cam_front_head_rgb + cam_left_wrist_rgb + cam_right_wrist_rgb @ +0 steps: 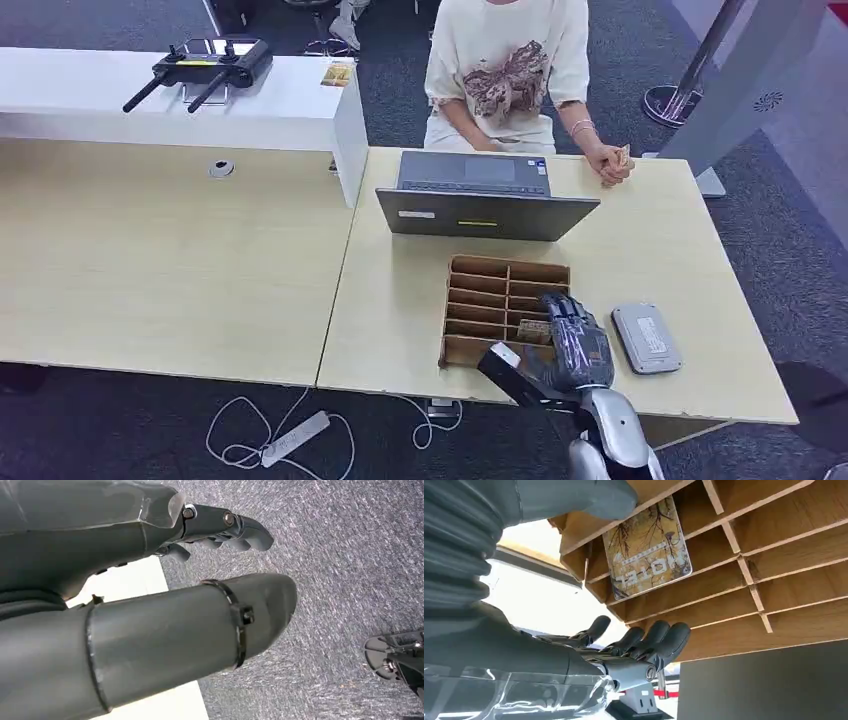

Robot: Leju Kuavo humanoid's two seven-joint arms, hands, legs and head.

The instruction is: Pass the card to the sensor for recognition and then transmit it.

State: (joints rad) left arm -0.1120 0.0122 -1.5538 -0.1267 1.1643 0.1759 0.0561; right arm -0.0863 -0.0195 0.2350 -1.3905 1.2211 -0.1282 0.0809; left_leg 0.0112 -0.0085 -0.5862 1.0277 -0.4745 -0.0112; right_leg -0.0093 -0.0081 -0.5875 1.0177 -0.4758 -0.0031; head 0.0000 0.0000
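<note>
A card (533,329) with a yellow-brown tree picture stands in a slot of the wooden slotted tray (480,268) on the light table. My right hand (573,345) hovers over the tray's near right corner, just beside the card. In the right wrist view the card (646,547) leans in its slot, with my thumb (589,497) on one side and my fingers (654,637) spread on the other, and nothing is gripped. The grey flat sensor (646,338) lies on the table to the right of the tray. My left hand (150,605) hangs over the carpet holding nothing, fingers apart from the thumb.
An open laptop (487,195) stands just behind the tray. A person sits across the table, a hand (610,162) holding a small card. On the white counter (280,105) at the left are a remote controller (200,65) and another card (337,73). A power strip (295,438) lies on the floor.
</note>
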